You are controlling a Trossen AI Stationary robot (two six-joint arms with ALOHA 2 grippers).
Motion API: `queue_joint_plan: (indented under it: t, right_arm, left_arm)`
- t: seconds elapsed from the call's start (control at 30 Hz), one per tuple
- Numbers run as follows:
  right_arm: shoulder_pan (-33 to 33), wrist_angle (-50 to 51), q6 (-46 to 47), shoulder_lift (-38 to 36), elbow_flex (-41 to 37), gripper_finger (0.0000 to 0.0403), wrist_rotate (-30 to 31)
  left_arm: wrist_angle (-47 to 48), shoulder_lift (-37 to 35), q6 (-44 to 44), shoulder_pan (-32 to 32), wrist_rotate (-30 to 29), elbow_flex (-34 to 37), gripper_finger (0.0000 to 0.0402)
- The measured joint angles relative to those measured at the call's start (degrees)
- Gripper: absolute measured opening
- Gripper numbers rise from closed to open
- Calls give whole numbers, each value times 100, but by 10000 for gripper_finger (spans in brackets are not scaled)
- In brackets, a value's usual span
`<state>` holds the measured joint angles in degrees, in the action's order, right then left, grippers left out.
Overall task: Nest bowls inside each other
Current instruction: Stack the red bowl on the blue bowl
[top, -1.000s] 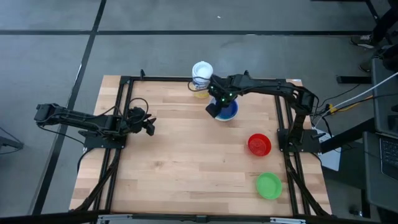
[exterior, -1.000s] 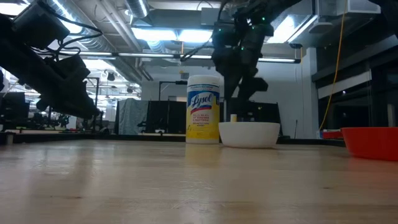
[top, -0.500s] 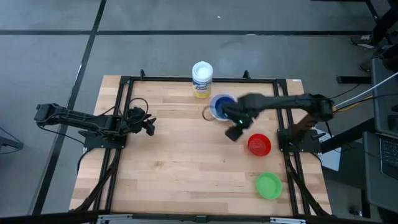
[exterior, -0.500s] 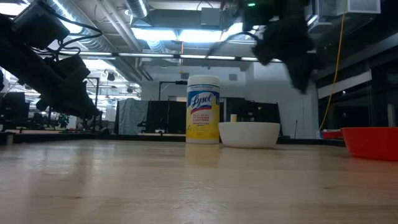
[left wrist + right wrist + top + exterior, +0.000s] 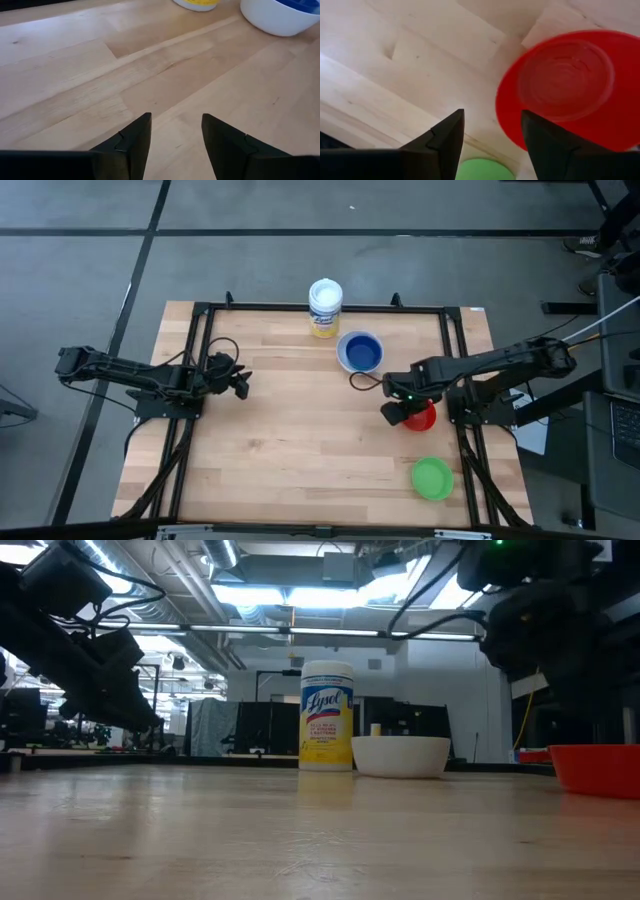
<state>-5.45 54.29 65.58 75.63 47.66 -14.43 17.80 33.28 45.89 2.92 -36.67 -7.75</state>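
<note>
Your wipes container (image 5: 325, 307) stands just beside the white bowl (image 5: 360, 352), whose inside shows dark blue. Nothing blocks the shiny red bowl (image 5: 421, 415), well apart from that white bowl; the right gripper (image 5: 392, 413) hangs over its rim, fingers spread, empty. The green bowl (image 5: 432, 478) lies beyond. The left gripper (image 5: 175, 140) waits parted.

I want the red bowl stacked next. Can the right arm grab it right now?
Probably yes. The right tool hangs open just above the red bowl, at its rim, and nothing lies between them.
</note>
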Motion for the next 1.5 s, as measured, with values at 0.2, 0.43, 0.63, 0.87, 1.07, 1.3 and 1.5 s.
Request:
queue_joint_plan:
  t: [0.2,0.43,0.63,0.87,1.07,1.3,1.5]
  right_arm:
    - [-2,-705,159,-2,-324,192,47]
    - [-2,-915,278,-2,-531,192,160]
    - [-2,-1036,339,0,-648,189,200]
    - [6,-1114,455,0,-741,121,373]
    - [105,-1362,449,0,-742,13,461]
    - [205,-1513,450,2,-741,62,490]
    - [203,-1523,443,9,-743,36,423]
  left_arm:
    - [-2,-1,68,0,25,0,171]
    - [2,0,107,0,25,0,171]
    - [5,0,92,0,25,-2,171]
    - [11,-2,92,0,25,-2,171]
    - [27,-2,90,0,18,-1,171]
    - [44,0,46,0,14,0,171]
    - [44,-2,33,-2,10,0,171]
